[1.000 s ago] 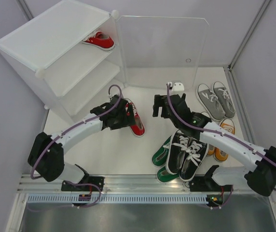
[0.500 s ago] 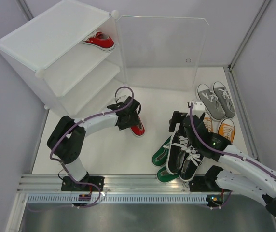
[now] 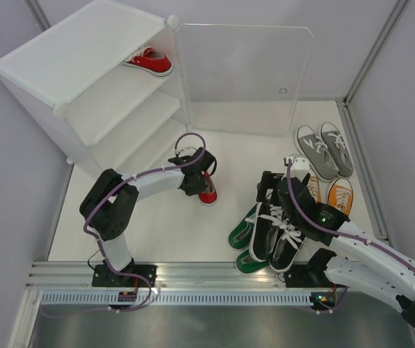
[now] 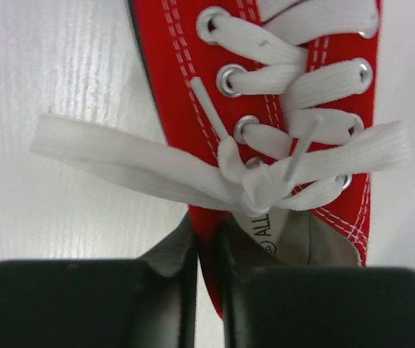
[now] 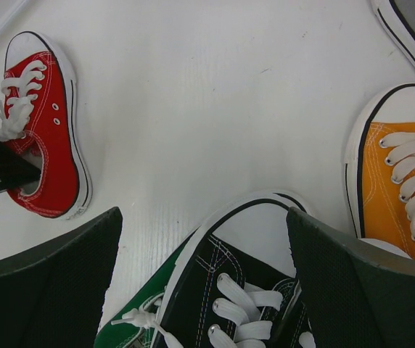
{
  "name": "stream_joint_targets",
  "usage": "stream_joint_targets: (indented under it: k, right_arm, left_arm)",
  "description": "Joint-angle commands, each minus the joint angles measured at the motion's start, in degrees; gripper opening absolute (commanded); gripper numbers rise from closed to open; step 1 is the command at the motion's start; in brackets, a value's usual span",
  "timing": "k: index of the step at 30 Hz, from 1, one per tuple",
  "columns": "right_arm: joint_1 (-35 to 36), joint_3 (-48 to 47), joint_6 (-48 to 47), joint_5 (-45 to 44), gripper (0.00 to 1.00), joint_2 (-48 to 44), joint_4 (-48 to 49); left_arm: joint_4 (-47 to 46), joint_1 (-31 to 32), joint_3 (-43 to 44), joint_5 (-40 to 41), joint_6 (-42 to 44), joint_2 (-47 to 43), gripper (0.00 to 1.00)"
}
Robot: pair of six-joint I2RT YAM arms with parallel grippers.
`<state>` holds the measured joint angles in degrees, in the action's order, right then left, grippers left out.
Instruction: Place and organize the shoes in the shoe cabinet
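Note:
A red shoe [image 3: 208, 191] [image 4: 294, 109] lies on the white floor in front of the shoe cabinet [image 3: 84, 51]. My left gripper [image 3: 196, 179] [image 4: 209, 239] is shut on the canvas side wall at its collar, beside the lace bow. Its mate, another red shoe [image 3: 149, 61], sits on the cabinet's top shelf. My right gripper [image 3: 273, 190] [image 5: 202, 217] hangs open over the toe of the black shoes [image 3: 284, 228] [image 5: 244, 283], holding nothing. The red shoe [image 5: 44, 145] also shows at the left of the right wrist view.
Green shoes [image 3: 242, 233] [image 5: 131, 326] lie partly under the black pair. Orange shoes [image 3: 338, 199] [image 5: 403, 181] and grey shoes [image 3: 326, 148] are at the right. The cabinet's clear door [image 3: 244, 72] stands open at the back.
The left jaws have closed on the red shoe's side wall. The right arm pulled back from mid-floor to above the black shoes, its jaws still wide.

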<state>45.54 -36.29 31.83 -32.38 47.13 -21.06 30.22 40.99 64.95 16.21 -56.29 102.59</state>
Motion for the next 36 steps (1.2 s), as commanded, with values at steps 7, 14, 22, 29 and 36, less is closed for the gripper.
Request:
stream_joint_targets:
  k: [7, 14, 22, 29, 36]
  right_arm:
    - [0.08, 0.17, -1.07, -1.46, 0.98, -1.87, 0.58]
    - [0.16, -0.71, -1.51, -1.02, 0.98, -2.22, 0.49]
    - [0.16, -0.88, -1.6, -0.93, 0.97, -3.8, -0.56]
    - [0.25, -1.06, -1.69, -1.37, 0.97, -6.35, -2.23]
    - [0.16, -0.62, -1.6, -1.81, 0.97, -8.46, -3.37]
  left_arm:
    - [2.74, 1.02, 4.74, 3.39, 0.65, -10.82, 0.02]
    - [5.9, 1.11, 10.89, 8.83, 0.57, -21.8, 0.02]
    - [15.38, -0.29, 23.19, 17.45, 1.89, -25.07, 0.02]
    - [18.56, -7.59, 31.89, 16.22, 2.32, -23.31, 0.02]
    - [22.25, -15.85, 39.46, 14.56, 2.68, -19.01, 0.02]
